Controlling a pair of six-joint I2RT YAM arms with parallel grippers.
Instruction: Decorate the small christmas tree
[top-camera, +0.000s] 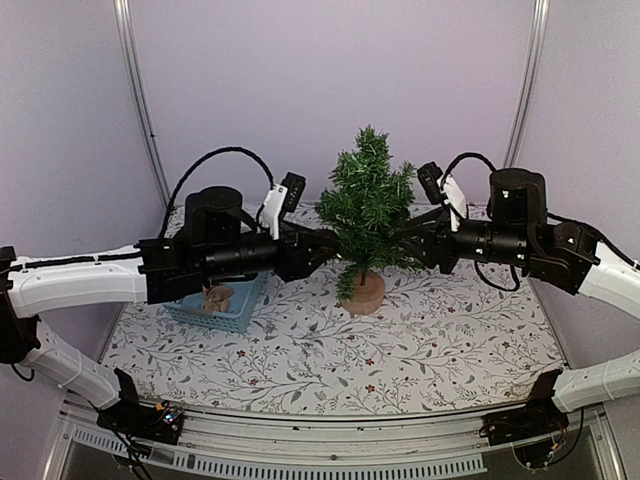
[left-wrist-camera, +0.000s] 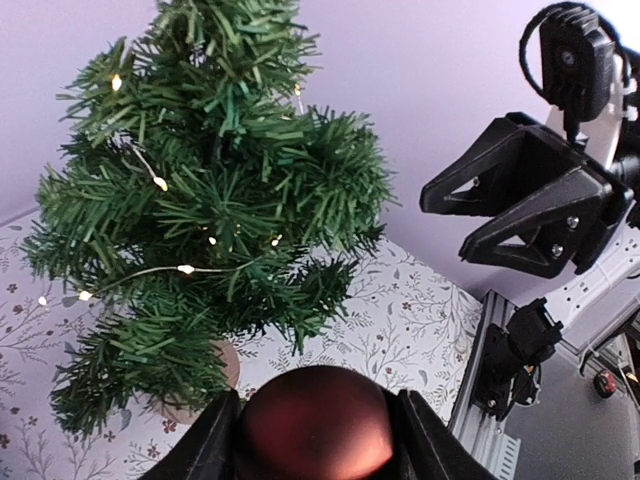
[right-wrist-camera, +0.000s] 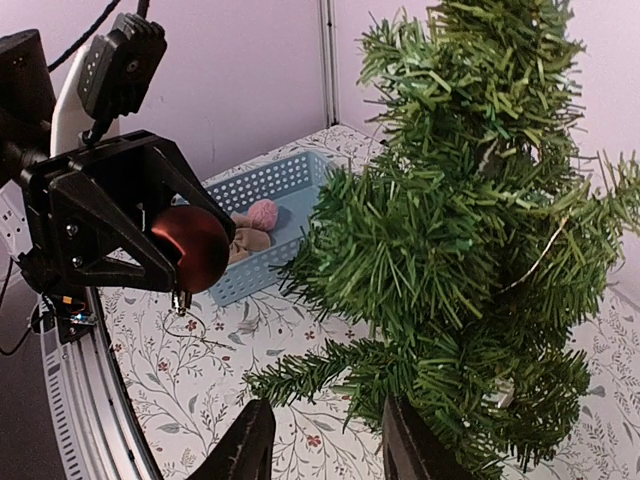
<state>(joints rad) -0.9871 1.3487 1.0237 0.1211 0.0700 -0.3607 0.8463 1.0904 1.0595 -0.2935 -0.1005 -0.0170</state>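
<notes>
Clamps dark red ball (left-wrist-camera: 315, 425) in half-closed left gripper (top-camera: 325, 247) just left of the upright tree (top-camera: 368, 205) at mid-branch height, has right gripper (top-camera: 405, 238) parted and empty just right of the tree, likely needs short rightward reach.

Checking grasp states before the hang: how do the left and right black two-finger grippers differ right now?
The left gripper is shut on a dark red round bauble; the right gripper stands open and holds nothing. The left gripper stops short of the small dark-green christmas tree, and the right gripper's fingers are also clear of its branches. Shared: both are black and point at the tree from opposite sides.
</notes>
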